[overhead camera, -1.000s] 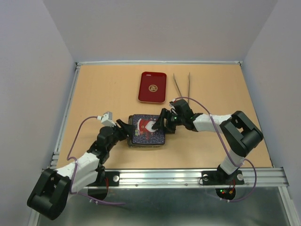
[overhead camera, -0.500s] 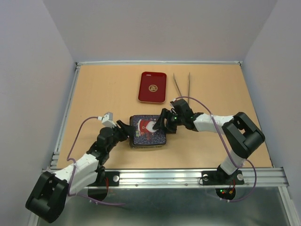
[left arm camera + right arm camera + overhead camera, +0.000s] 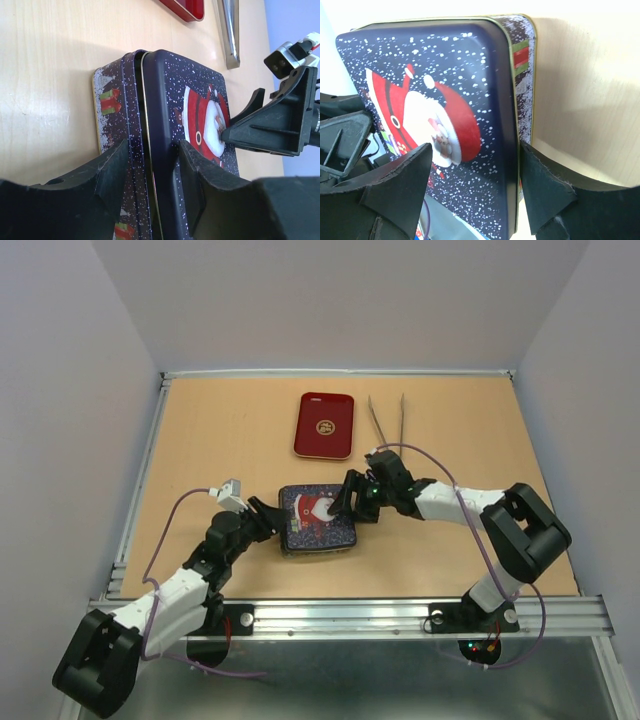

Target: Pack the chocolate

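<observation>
- No chocolate showed in any view. My guess was that it sat inside the tin (image 3: 316, 520), under the lid (image 3: 200, 100) with the Santa picture.
- The tin sat on the table (image 3: 220, 430), right between the two arms. It looked almost square, so no side was clearly the long one.
- The left gripper (image 3: 152, 150) was at the tin's left edge. Its fingers were apart, with the lid's rim and the tin's wall between them. I could not tell if it was squeezing or only resting there.
- The right gripper (image 3: 476, 150) was at the tin's right edge, partly open, with the tin's edge and lid between its fingers. One fingertip touched the Santa on top of the lid.
- Both grippers were right at the tin, so neither was nearer.
- On the left side a dark gap showed between lid and tin, so the lid did not look fully pushed down. I think the next move needed a push straight down.
- The red tray (image 3: 325, 425) and the tweezers (image 3: 385, 420) lay well apart from the tin, at the far side.
- The inside of the tin was hidden.
</observation>
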You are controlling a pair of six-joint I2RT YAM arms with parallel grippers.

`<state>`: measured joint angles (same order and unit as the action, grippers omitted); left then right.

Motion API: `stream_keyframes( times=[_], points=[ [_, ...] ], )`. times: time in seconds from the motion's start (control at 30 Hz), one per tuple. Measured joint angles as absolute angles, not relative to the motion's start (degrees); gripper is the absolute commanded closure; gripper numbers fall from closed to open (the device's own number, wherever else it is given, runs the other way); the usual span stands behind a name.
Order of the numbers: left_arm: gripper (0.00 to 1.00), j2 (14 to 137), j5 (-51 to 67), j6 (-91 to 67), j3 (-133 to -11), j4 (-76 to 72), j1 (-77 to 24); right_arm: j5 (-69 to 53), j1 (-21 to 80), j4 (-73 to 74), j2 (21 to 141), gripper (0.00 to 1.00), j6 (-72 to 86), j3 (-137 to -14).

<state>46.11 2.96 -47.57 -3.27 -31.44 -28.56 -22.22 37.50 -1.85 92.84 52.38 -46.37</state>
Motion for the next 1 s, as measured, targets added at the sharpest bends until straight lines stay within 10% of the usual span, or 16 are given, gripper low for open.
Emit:
stream_keyframes(
  times=[1.0],
  points=[
    [0.96,49.8,3.2,-48.9,-3.3,-34.1,-28.8,-18.0,39.2,4.8,91.4,0.27,49.7,-48.7]
  ],
)
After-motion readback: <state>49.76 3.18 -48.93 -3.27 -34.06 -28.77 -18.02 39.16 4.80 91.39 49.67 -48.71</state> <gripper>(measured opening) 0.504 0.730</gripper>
